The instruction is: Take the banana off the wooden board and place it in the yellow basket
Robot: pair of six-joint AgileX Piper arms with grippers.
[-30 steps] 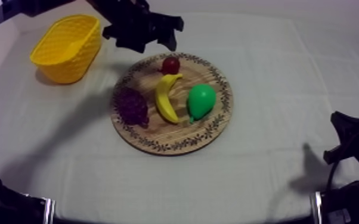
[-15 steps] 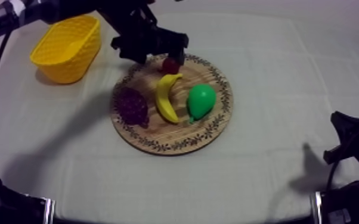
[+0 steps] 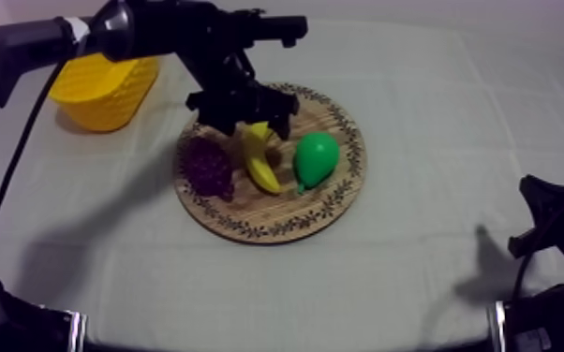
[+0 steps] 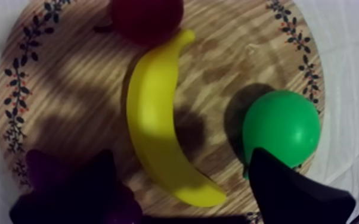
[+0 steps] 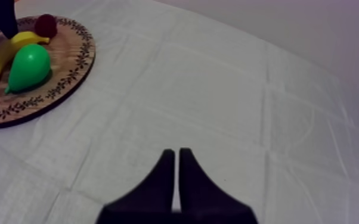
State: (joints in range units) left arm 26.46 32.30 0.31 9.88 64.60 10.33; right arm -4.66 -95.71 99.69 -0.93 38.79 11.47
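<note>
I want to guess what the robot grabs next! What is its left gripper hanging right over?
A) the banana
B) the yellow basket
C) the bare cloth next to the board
A: in the left wrist view the left gripper is open, with one black finger on each side of the banana, which lies on the wooden board.

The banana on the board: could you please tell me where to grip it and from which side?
Grip the banana at mid-length, from above, fingers across its narrow width. It lies flat on the board; its tip is by the small red fruit, but bare wood flanks its middle toward the grapes and pear.
</note>
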